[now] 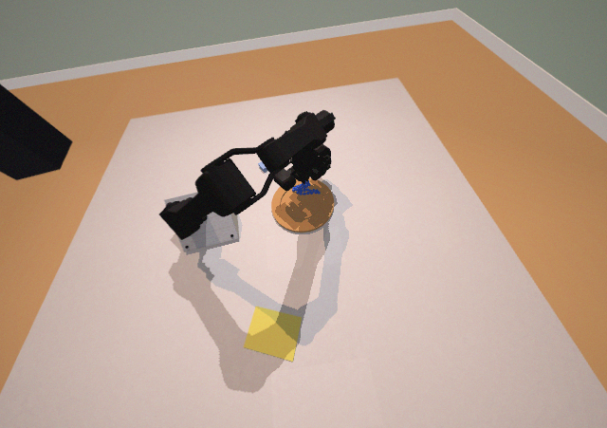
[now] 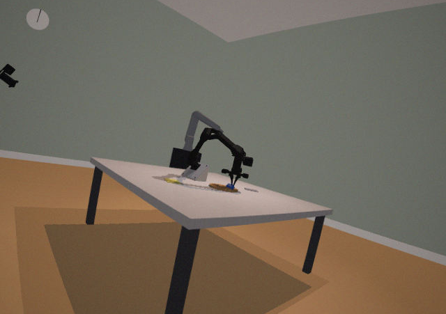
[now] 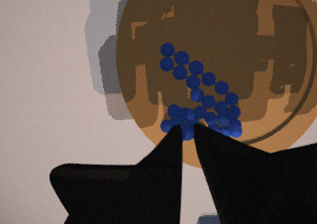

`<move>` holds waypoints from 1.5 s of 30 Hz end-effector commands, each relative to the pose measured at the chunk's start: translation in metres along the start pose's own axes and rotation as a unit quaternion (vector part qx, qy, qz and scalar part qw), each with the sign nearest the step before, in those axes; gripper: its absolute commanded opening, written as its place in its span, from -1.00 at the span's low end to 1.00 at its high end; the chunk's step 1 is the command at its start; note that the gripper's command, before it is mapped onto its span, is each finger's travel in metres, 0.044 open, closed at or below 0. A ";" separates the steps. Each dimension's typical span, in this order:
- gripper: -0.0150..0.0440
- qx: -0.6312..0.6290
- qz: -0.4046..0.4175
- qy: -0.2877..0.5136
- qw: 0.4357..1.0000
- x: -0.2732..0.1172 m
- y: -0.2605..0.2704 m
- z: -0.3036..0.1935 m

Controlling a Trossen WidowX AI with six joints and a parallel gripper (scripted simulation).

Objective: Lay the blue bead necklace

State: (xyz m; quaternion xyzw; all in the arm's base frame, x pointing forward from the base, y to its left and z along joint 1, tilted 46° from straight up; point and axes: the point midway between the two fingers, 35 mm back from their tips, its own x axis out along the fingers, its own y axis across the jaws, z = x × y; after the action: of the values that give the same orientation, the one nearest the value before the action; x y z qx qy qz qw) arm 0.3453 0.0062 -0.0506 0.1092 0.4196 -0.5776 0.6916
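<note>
Partially complete: clenched gripper (image 1: 304,180) (image 2: 233,186) (image 3: 186,131) is grasping the bunched blue bead necklace (image 1: 304,188) (image 2: 230,186) (image 3: 208,101) over the round bead board (image 1: 284,219) (image 2: 217,186) (image 3: 289,122); groove seating is remaining.
</note>
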 end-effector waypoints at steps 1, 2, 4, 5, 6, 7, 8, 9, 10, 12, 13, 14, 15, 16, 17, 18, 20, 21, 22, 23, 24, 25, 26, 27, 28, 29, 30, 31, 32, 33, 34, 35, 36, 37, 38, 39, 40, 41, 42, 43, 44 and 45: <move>-0.49 -0.001 0.000 -0.002 1.000 0.000 0.000 0.004; -0.49 -0.001 0.000 -0.002 1.000 0.000 0.000 0.004; -0.49 -0.001 0.000 -0.002 1.000 0.001 0.000 0.004; -0.49 -0.001 0.000 -0.002 1.000 0.002 0.000 0.004; -0.49 -0.001 0.000 -0.002 1.000 0.003 0.000 0.004; -0.49 -0.001 0.000 -0.002 1.000 0.005 0.000 0.004; -0.49 -0.001 0.000 -0.002 1.000 0.007 0.000 0.004; -0.49 -0.001 0.000 -0.002 1.000 0.008 0.000 0.004; -0.49 -0.001 0.000 -0.002 1.000 0.010 0.000 0.004; -0.49 -0.001 0.000 -0.002 1.000 0.013 0.000 0.004; -0.49 -0.001 0.000 -0.002 1.000 0.014 0.000 0.004; -0.49 -0.001 0.000 -0.002 1.000 0.015 0.000 0.004; -0.49 -0.001 0.000 -0.002 1.000 0.015 0.000 0.004; -0.49 -0.001 0.000 -0.002 1.000 0.015 0.000 0.004; -0.49 -0.001 0.000 -0.002 1.000 0.015 0.000 0.004; -0.49 -0.001 0.000 -0.002 1.000 0.015 0.000 0.004; -0.49 -0.001 0.000 -0.002 1.000 0.015 0.000 0.004; -0.49 -0.001 0.000 -0.002 1.000 0.015 0.000 0.004; -0.49 -0.001 0.000 -0.002 1.000 0.015 0.000 0.004; -0.49 -0.001 0.000 -0.002 1.000 0.015 0.000 0.004; -0.49 -0.001 0.000 -0.002 1.000 0.015 0.000 0.004; -0.49 -0.001 0.000 -0.002 1.000 0.015 0.000 0.004; -0.49 -0.001 0.000 -0.002 1.000 0.015 0.000 0.004; -0.49 -0.001 0.000 -0.002 1.000 0.015 0.000 0.004; -0.49 -0.001 0.000 -0.002 1.000 0.015 0.000 0.004; -0.49 -0.001 0.000 -0.002 1.000 0.015 0.000 0.004; -0.49 -0.001 0.000 -0.002 1.000 0.015 0.000 0.004; -0.49 -0.001 0.000 -0.002 1.000 0.015 0.000 0.004; -0.49 -0.001 0.000 -0.002 1.000 0.015 0.000 0.004; -0.49 -0.001 0.000 -0.002 1.000 0.015 0.000 0.004; -0.49 -0.001 0.000 -0.002 1.000 0.015 0.000 0.004; -0.49 -0.001 0.000 -0.002 1.000 0.015 0.000 0.004; -0.49 -0.001 0.000 -0.002 1.000 0.015 0.000 0.004; -0.49 -0.001 0.000 -0.002 1.000 0.015 0.000 0.004; -0.49 -0.001 0.000 -0.002 1.000 0.015 0.000 0.004; -0.49 -0.001 0.000 -0.002 1.000 0.015 0.000 0.004; -0.49 -0.001 0.000 -0.002 1.000 0.015 0.000 0.004; -0.49 -0.001 0.000 -0.002 1.000 0.015 0.000 0.004; -0.49 -0.001 0.000 -0.002 1.000 0.015 0.000 0.004; -0.49 -0.001 0.000 -0.002 1.000 0.015 0.000 0.004; -0.49 -0.001 0.000 -0.002 1.000 0.015 0.000 0.004; -0.49 -0.001 0.000 -0.002 1.000 0.015 0.000 0.004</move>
State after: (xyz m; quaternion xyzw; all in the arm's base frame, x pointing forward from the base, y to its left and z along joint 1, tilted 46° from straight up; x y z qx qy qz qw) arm 0.3498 -0.0015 -0.0552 0.1116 0.4166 -0.5722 0.6975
